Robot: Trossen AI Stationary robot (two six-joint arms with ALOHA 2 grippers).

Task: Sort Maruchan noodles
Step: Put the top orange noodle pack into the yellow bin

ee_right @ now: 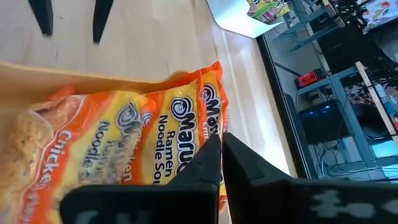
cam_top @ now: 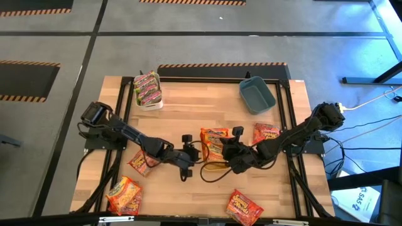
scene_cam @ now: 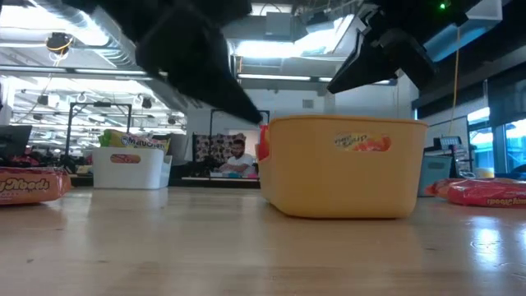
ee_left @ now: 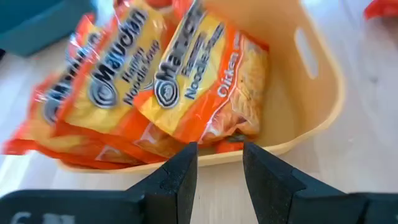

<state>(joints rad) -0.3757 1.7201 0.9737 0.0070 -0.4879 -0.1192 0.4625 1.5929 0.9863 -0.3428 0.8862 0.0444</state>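
Note:
A yellow bin [cam_top: 213,168] stands mid-table with orange-yellow Maruchan noodles packets [cam_top: 215,141] lying in it, overlapping and slanted [ee_left: 186,81]. My left gripper [cam_top: 187,156] is at the bin's left side. It is open [ee_left: 219,152], its fingertips just short of the bin's rim [ee_left: 311,118], with nothing between them. My right gripper [cam_top: 233,154] is at the bin's right side, shut [ee_right: 221,140], hovering over the packets [ee_right: 137,143]. In the low view only the right arm hangs above the bin [scene_cam: 341,168].
A white bin [cam_top: 149,91] with green-pink packets stands at the far left, and a blue bin [cam_top: 256,95] at the far right. Loose packets lie right of the yellow bin [cam_top: 266,132], left of it [cam_top: 139,162], and near the front edge [cam_top: 124,194] [cam_top: 244,207].

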